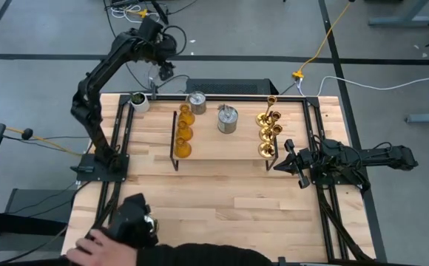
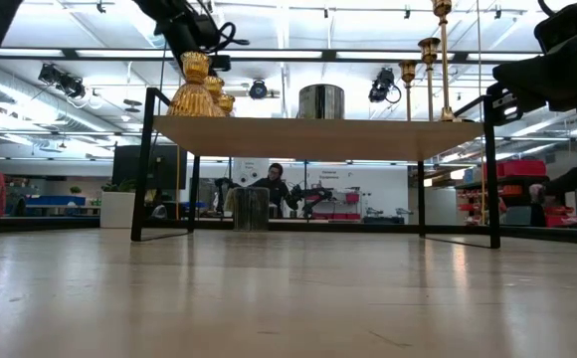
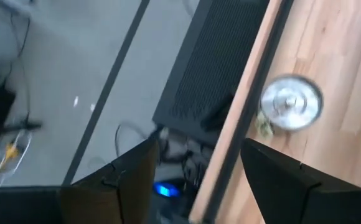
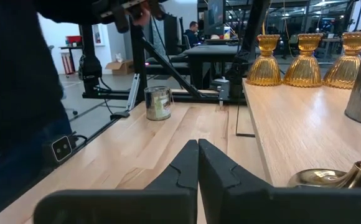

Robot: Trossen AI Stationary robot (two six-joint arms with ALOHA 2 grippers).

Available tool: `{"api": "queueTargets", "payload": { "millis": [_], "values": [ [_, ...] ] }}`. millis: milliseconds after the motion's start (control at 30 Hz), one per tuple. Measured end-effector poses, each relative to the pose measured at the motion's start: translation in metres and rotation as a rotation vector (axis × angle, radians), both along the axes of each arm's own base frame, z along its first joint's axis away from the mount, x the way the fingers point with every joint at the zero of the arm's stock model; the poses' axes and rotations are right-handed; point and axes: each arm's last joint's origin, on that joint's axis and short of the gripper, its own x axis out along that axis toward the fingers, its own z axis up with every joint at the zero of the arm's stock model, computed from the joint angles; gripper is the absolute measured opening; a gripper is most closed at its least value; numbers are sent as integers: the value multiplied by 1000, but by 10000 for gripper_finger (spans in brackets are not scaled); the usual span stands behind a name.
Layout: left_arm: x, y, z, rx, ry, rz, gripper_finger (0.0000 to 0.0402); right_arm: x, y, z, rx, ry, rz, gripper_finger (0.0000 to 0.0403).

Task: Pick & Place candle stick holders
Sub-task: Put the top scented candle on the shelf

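A wooden rack (image 1: pixel 229 144) with black wire sides stands mid-table. On its shelf stand three amber holders (image 1: pixel 184 129) at the left end, a silver can-shaped holder (image 1: pixel 228 118) in the middle and gold brass holders (image 1: pixel 268 129) at the right end. Another silver holder (image 1: pixel 197 101) stands on the table behind the rack. My left gripper (image 1: pixel 166 72) hangs open over the table's far edge, slanting down. In its wrist view that silver holder (image 3: pixel 290 102) lies off to one side of the empty gap (image 3: pixel 198 149). My right gripper (image 1: pixel 277 164) waits shut by the rack's right end.
A small whitish cup (image 1: pixel 138 100) stands at the far left of the table. A person's hand (image 1: pixel 96 240) and a dark object are at the near left edge. Black rails run along both table sides. A black box (image 3: pixel 211 68) lies just beyond the far edge.
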Motion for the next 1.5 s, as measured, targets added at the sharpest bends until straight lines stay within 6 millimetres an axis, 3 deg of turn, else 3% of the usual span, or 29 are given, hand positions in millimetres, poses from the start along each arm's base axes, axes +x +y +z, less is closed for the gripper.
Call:
{"api": "queueTargets", "payload": {
  "millis": [333, 733, 1200, 1500],
  "values": [
    [2, 34, -26, -66, -134, -91, 243, 0, 0, 0, 0, 0, 0, 13],
    [18, 43, -46, -137, -174, -69, 248, 0, 0, 0, 0, 0, 0, 13],
    [43, 36, -56, -211, -204, 51, 388, 0, 0, 0, 0, 0, 0, 13],
    [72, 22, -69, -263, -187, 149, 399, 0, 0, 0, 0, 0, 0, 13]
  ]
}}
